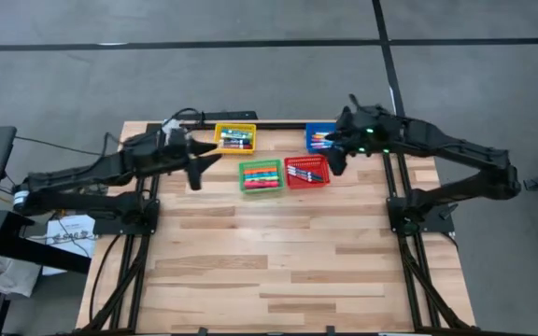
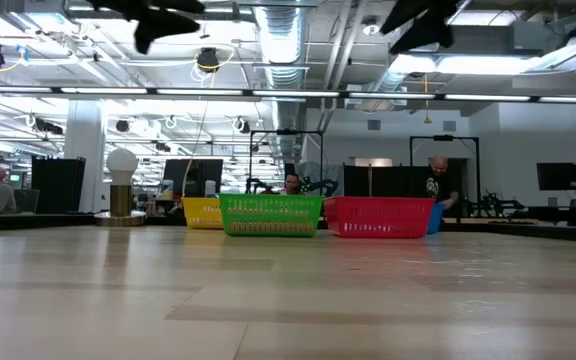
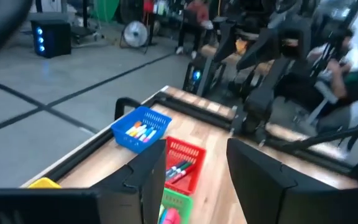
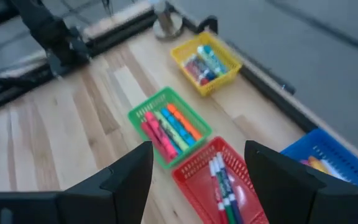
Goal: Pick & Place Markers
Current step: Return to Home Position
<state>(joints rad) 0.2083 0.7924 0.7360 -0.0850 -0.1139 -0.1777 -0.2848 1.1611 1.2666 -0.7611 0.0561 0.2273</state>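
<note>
**Two empty grippers: home them clean**

Status: your left gripper [image 3: 196, 155] has its fingers part open with nothing between them. It hangs over the table [image 1: 278, 271], on the left-edge side of the green basket [image 2: 271, 215]. Your right gripper [image 4: 199, 152] is also part open and empty, above the blue basket [image 3: 126, 138] and red basket [image 2: 383, 217]. The low view puts both well above the basket rims.

The markers [image 4: 166, 130]: every one I can see lies inside a basket. All four baskets, the yellow basket [image 4: 219, 81] included, sit together at the middle of the table's far edge. I see none loose on the wood, so I'd call sorting done and only the retreat left.

How to do it:
- Leave the fingers open. There's nothing to carry and no reason to cycle them.
- Hold height first, then pull back. Don't dip on the way, because the mesh rims are something to snag.
- Take each arm out toward its own side edge and the near edge, never across the middle. The two wrists are well apart.
- Go slow and smooth. A bumped basket spills sorted markers.
</note>
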